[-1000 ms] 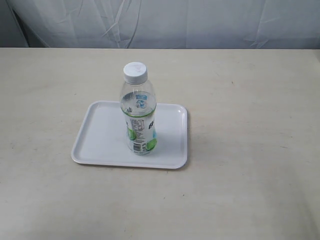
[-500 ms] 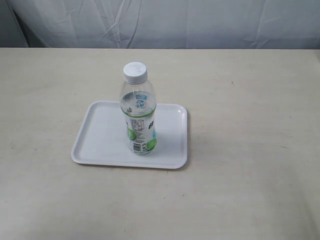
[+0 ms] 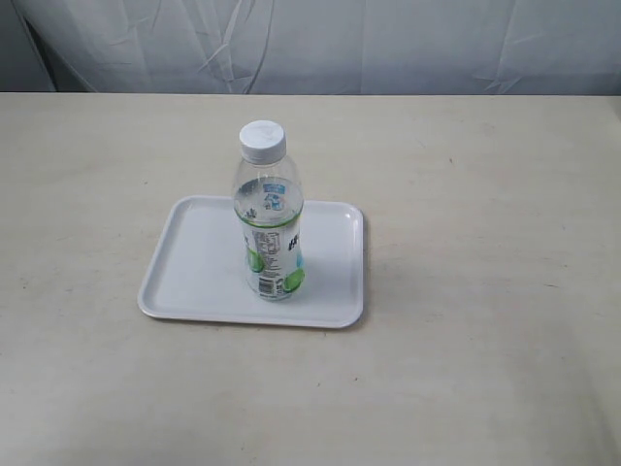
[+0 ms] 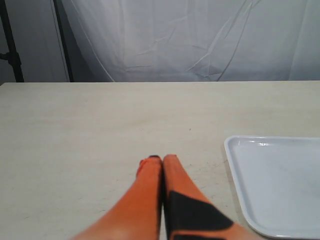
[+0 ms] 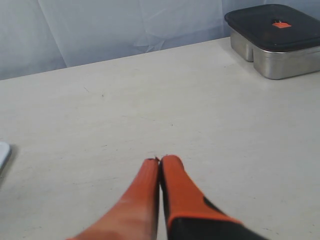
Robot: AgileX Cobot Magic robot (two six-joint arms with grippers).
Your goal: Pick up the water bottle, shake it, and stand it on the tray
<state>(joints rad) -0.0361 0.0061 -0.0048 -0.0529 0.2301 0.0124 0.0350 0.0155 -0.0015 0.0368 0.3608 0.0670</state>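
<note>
The water bottle, clear with a white cap and a green, white and blue label, stands upright on the white tray in the exterior view. No arm shows in that view. My left gripper is shut with its orange fingers pressed together over bare table, beside a corner of the tray. In the right wrist view my right gripper is shut too, empty, well above the table. The bottle shows in neither wrist view.
A lidded steel container with a dark lid stands at the table's edge in the right wrist view. A white cloth backdrop hangs behind the beige table. A sliver of the tray's edge shows in the right wrist view.
</note>
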